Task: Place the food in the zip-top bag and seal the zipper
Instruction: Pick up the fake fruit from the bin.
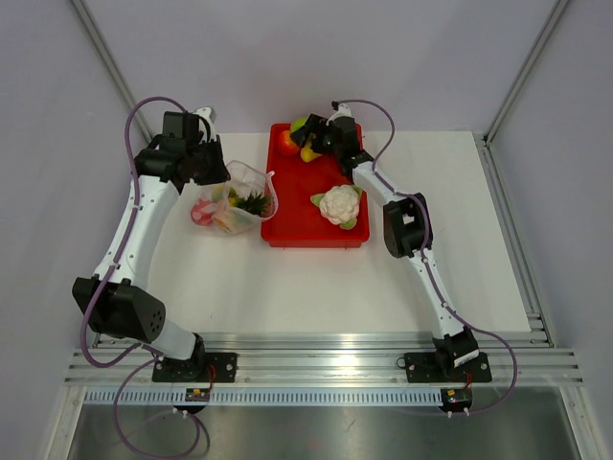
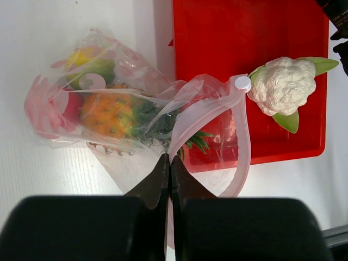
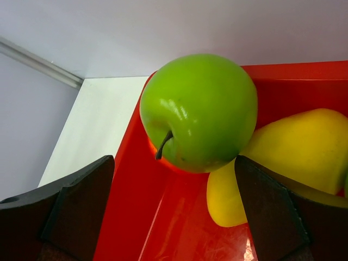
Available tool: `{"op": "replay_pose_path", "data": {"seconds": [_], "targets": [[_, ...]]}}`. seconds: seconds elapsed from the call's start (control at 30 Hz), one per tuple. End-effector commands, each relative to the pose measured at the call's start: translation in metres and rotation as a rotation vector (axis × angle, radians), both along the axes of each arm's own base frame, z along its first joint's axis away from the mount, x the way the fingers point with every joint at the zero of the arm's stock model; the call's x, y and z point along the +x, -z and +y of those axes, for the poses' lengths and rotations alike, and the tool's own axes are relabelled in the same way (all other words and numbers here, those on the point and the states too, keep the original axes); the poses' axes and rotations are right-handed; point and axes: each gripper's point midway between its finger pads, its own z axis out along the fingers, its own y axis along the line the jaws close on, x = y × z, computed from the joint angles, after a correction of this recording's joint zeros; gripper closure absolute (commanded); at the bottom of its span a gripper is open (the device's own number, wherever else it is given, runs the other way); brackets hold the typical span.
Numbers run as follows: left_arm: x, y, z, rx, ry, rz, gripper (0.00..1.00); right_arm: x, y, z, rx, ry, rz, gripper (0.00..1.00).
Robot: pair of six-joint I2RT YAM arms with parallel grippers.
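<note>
Zip-top bag [image 2: 136,125] rim seemingly pinched by left gripper [image 2: 169,163]; right gripper [image 3: 174,160] fingers spread wide before green apple [image 3: 198,111] in red tray [image 3: 130,217]

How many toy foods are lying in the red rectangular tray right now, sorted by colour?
White toy cauliflower with green leaves: 1
Green toy apple: 1
Yellow toy fruit: at least 2
Red-orange round toy fruit: 1
Total in the red rectangular tray: at least 5
</note>
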Motion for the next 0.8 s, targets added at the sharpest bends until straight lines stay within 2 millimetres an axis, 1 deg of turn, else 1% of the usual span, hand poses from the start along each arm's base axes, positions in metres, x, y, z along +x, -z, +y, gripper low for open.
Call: {"op": "replay_pose_path", "data": {"seconds": [0.0, 0.17, 0.23, 0.3, 0.33, 0.37, 0.4, 0.43, 0.47, 0.5, 0.53, 0.57, 0.67, 0.7, 0.73, 0.77], "targets": [[0.008, -0.009, 0.002, 0.008, -0.002, -0.053, 1.00, -0.009, -0.088, 0.009, 0.063, -0.077, -0.163, 0.00], [0.009, -0.009, 0.002, 0.005, -0.001, -0.053, 1.00, -0.027, -0.109, 0.020, 0.066, -0.161, -0.208, 0.01], [0.009, -0.009, 0.001, 0.003, 0.001, -0.053, 1.00, -0.036, -0.111, 0.026, 0.064, -0.205, -0.199, 0.00], [0.009, -0.010, 0.001, 0.002, 0.002, -0.054, 1.00, -0.042, -0.110, 0.027, 0.043, -0.211, -0.187, 0.01], [0.009, -0.010, 0.001, 0.000, 0.001, -0.056, 1.00, -0.045, -0.121, 0.024, 0.039, -0.202, -0.197, 0.01], [0.009, -0.011, 0.000, -0.001, 0.004, -0.056, 1.00, -0.046, -0.106, 0.021, 0.018, -0.193, -0.170, 0.01], [0.009, -0.011, 0.000, 0.000, 0.005, -0.056, 1.00, -0.043, -0.103, 0.014, 0.000, -0.154, -0.155, 0.02], [0.008, -0.011, 0.001, 0.000, 0.003, -0.056, 1.00, -0.045, -0.112, 0.011, -0.008, -0.139, -0.160, 0.02], [0.008, -0.010, 0.000, 0.000, 0.004, -0.053, 1.00, -0.046, -0.102, 0.007, -0.036, -0.129, -0.146, 0.02], [0.008, -0.010, 0.000, 0.000, 0.004, -0.054, 1.00, -0.046, -0.098, 0.002, -0.058, -0.103, -0.125, 0.03], [0.008, -0.011, 0.000, 0.000, 0.004, -0.054, 1.00, -0.048, -0.107, -0.001, -0.065, -0.095, -0.129, 0.04], [0.008, -0.011, 0.001, 0.000, 0.003, -0.056, 1.00, -0.051, -0.096, -0.004, -0.094, -0.089, -0.113, 0.04], [0.008, -0.012, 0.000, -0.001, 0.004, -0.059, 1.00, -0.049, -0.103, -0.018, -0.109, -0.021, -0.136, 0.03], [0.009, -0.011, 0.000, -0.002, 0.003, -0.058, 1.00, -0.045, -0.105, -0.023, -0.120, 0.016, -0.141, 0.03], [0.009, -0.011, 0.000, -0.003, 0.005, -0.057, 1.00, -0.040, -0.096, -0.024, -0.135, 0.029, -0.129, 0.02], [0.009, -0.011, 0.000, -0.005, 0.005, -0.056, 1.00, -0.035, -0.111, -0.025, -0.137, 0.044, -0.159, 0.02]]}}
